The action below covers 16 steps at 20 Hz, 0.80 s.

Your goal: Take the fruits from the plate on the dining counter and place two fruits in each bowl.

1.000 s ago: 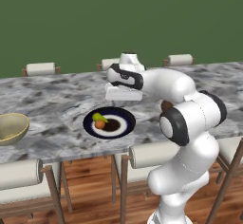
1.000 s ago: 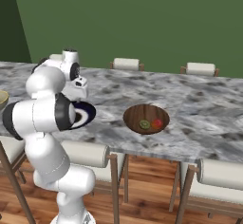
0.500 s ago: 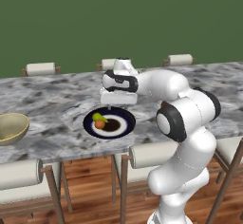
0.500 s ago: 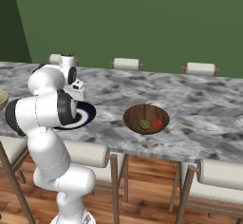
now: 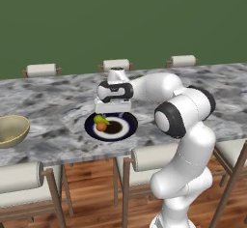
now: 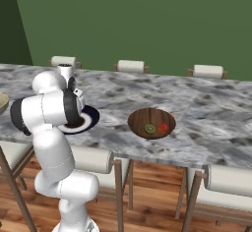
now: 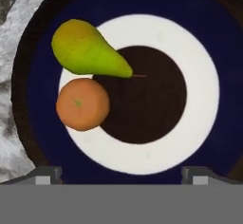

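Note:
The plate (image 5: 131, 125) lies on the dining counter (image 5: 58, 101), and it carries a yellow-green pear (image 5: 100, 120) and an orange (image 5: 101, 126) on its left side. My gripper (image 5: 113, 110) hangs just above the plate, pointing down, open with nothing between its fingers. In the hand view the pear (image 7: 88, 50) and the orange (image 7: 82, 103) touch each other left of the plate's dark centre, inside the navy rim (image 7: 218, 42), with the gripper (image 7: 121, 174) at the near edge. The pale tan bowl (image 5: 10, 130) stands empty at far left. The dark brown bowl (image 6: 150, 123) holds a green fruit (image 6: 149, 128) and a reddish-orange one (image 6: 163, 127).
Stools with white cylindrical backrests line the far side (image 5: 41, 70) and the near side (image 5: 19, 176) of the counter. My own arm hides part of the plate (image 6: 89, 118) in the right base view. Bare marbled slab (image 6: 206, 108) stretches to the right of the brown bowl.
The hand has swung left and come down, from beside the plate's right edge to right over the plate. The jaws have stayed open. The fruits have not moved.

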Motion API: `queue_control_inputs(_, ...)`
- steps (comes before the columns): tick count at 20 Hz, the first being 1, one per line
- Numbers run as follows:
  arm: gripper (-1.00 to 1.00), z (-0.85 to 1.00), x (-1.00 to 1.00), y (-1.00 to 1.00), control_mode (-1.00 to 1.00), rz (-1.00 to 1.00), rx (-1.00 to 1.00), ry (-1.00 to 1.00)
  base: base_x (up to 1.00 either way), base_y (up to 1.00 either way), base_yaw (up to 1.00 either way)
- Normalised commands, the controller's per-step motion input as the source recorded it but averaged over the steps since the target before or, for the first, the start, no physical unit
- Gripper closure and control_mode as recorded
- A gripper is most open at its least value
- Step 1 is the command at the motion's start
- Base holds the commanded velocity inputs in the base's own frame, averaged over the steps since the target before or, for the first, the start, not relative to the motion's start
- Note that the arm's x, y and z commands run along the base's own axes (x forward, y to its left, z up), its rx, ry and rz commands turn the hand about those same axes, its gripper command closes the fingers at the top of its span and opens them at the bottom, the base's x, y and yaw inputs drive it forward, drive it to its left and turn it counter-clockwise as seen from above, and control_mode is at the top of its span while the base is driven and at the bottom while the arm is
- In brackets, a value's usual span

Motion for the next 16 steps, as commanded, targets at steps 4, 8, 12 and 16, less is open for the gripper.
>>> queue_control_inputs(4,-1.0,-0.17,0.3,0.29,-1.0,0.05,-0.02,0.0,0.0,0.0,0.0)
queue_control_inputs(8,-1.0,-0.04,0.31,0.17,-1.0,0.01,-0.02,0.0,0.0,0.0,0.0)
queue_control_inputs(12,-1.0,-0.1,0.24,0.12,-1.0,0.0,0.0,0.0,0.0,0.0,0.0)
queue_control_inputs(16,-1.0,-0.22,0.07,0.02,-1.0,0.0,0.0,0.02,0.0,0.0,0.0)
